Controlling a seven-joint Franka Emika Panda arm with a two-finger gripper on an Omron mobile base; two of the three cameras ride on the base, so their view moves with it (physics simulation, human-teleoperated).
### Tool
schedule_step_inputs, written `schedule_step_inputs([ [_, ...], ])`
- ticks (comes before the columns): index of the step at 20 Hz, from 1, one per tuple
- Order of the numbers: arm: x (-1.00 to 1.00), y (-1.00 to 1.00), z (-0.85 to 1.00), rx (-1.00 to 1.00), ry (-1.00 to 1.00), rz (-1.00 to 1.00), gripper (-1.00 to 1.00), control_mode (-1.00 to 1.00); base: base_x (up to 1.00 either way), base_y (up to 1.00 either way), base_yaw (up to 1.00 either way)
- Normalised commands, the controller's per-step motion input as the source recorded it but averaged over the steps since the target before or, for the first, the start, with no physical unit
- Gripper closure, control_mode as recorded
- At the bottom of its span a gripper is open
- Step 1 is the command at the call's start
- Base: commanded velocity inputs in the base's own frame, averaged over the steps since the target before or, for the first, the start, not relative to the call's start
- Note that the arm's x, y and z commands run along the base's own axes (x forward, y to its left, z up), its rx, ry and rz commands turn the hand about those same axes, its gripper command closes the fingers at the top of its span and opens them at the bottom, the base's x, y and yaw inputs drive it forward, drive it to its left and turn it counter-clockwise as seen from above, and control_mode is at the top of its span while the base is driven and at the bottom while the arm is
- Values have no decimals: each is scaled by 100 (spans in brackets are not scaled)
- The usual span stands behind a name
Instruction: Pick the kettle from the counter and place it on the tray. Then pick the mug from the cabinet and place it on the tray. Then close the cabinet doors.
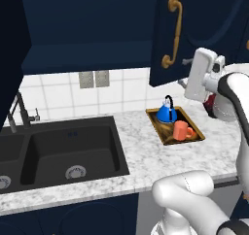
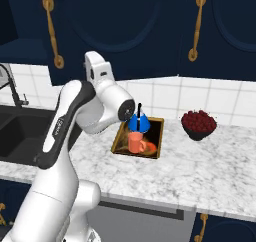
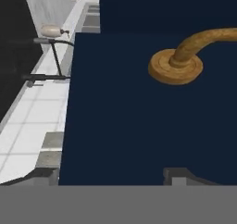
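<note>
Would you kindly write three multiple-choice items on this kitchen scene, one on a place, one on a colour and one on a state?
1. Where is the mug?
A. in the sink
B. on the tray beside the kettle
C. on the cabinet shelf

2. What colour is the fruit in the bowl?
A. green
B. yellow
C. red

3. How does the cabinet door by the gripper stand?
A. swung open
B. shut flush
C. taken off

Answers: 1 B, the mug stands in the tray next to the kettle; 2 C, the heap is dark red; 3 A, the door juts out from the cabinet front over the counter.
</note>
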Motion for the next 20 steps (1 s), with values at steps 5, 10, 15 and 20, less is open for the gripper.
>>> schedule_step_inputs([
  [5, 91, 10, 0, 0, 8, -20, -100, -100, 0, 0, 0],
  [10, 96, 4, 0, -1, 12, -20, -100, -100, 0, 0, 0],
  [15, 89, 0, 0, 0, 15, -18, -100, -100, 0, 0, 0],
  [20, 60, 0, -21, 0, 21, -17, -100, -100, 0, 0, 0],
])
